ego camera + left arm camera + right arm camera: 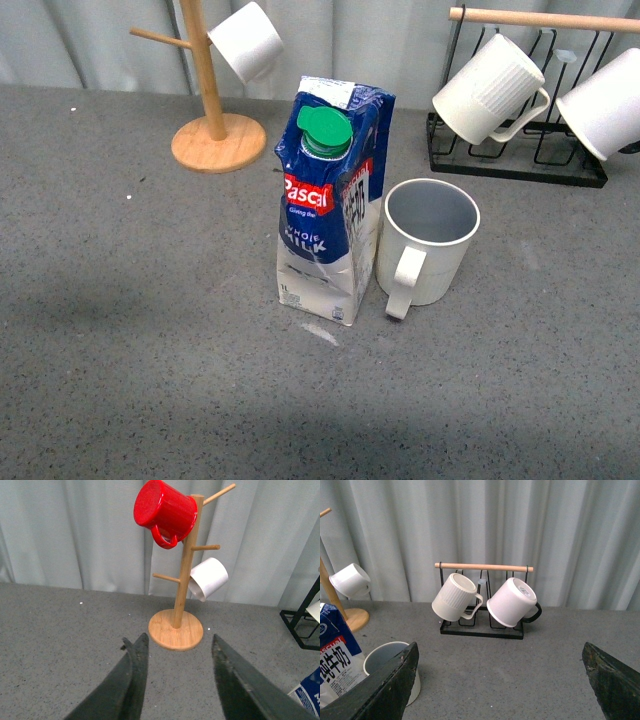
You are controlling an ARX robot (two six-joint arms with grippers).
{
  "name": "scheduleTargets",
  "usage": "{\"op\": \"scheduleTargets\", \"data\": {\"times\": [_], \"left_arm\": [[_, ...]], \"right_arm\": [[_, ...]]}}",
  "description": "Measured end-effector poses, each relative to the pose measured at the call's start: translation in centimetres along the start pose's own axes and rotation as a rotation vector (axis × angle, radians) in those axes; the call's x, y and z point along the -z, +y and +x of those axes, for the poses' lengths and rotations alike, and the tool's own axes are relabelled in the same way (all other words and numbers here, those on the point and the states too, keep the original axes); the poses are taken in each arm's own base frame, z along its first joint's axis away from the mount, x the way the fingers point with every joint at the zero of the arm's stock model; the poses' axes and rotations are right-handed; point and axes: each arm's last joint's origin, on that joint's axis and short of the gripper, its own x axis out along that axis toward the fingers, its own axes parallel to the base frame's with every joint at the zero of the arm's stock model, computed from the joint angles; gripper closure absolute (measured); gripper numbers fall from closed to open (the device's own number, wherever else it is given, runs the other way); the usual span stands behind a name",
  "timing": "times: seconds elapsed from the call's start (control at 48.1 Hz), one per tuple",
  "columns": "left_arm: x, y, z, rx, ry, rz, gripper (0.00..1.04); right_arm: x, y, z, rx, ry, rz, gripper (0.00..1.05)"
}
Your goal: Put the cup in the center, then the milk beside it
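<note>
The cup (pixel 428 243), a cream-white mug with a grey-blue inside, stands upright mid-table with its handle toward the camera. The milk (pixel 330 200), a tall blue-and-white Pascual carton with a green cap, stands right next to the cup on its left. Neither arm shows in the front view. My left gripper (pixel 177 645) is open with bare table between its fingers; a corner of the milk (pixel 309 692) shows beside it. My right gripper (pixel 500 652) is wide open over the table, with the cup (pixel 390 657) and the milk (pixel 337 657) next to one finger.
A wooden mug tree (pixel 210 95) at the back left carries a white cup (pixel 246 40) and, in the left wrist view, a red mug (pixel 165 511). A black wire rack (pixel 515 150) at the back right holds two white mugs (pixel 490 90). Grey curtains close the back.
</note>
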Motion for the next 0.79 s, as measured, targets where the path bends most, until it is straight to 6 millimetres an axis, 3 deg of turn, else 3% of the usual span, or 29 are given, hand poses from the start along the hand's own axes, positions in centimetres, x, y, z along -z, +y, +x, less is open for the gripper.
{"op": "scheduleTargets", "data": {"times": [0.166,0.478,0.79], "left_arm": [[0.1,1.1,-2.6,0.0,0.007,0.012,1.01],[0.0,2.7,-5.4,-0.005,0.007,0.018,1.01],[-0.4,2.8,-7.2,-0.001,-0.006,0.018,1.01]], "right_arm": [[0.0,0.0,0.0,0.0,0.0,0.0,0.09],[0.0,0.0,0.0,0.0,0.0,0.0,0.09],[0.0,0.0,0.0,0.0,0.0,0.0,0.09]]}}
